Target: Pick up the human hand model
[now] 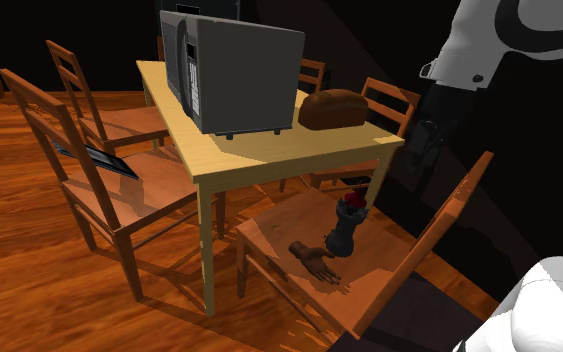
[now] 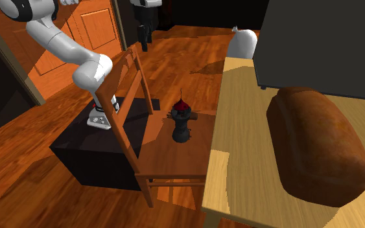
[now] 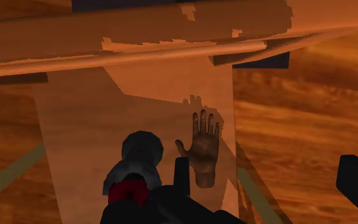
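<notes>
Open gripper [image 3: 268,168] pointed down over the chair seat [image 3: 139,108].
Hand model [image 3: 203,149] lay flat between its fingers; dark figurine [image 3: 140,156] partly hidden.

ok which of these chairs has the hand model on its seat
The chair nearest the stand, at the shoulder view's lower right: the hand model lies flat on its seat beside a dark figurine. Another chair holds a dark flat item instead.

arm [image 2: 64,42]: raised, elbow bent | claw [image 3: 268,170]: pointing down, fingers wide apart, holding nothing
</notes>
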Controlling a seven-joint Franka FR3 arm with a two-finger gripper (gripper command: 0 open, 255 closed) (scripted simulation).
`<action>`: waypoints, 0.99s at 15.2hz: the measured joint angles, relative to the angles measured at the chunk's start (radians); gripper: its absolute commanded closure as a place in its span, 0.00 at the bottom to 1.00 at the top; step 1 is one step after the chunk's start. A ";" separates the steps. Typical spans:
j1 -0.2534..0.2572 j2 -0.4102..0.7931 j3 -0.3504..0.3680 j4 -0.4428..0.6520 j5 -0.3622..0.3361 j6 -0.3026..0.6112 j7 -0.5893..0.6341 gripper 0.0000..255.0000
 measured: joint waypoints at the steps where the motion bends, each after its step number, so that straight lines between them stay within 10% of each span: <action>1: 0.000 0.000 0.000 0.000 0.000 0.000 0.000 0.00; 15: 0.023 0.254 0.025 -0.228 0.000 0.456 -0.049 0.00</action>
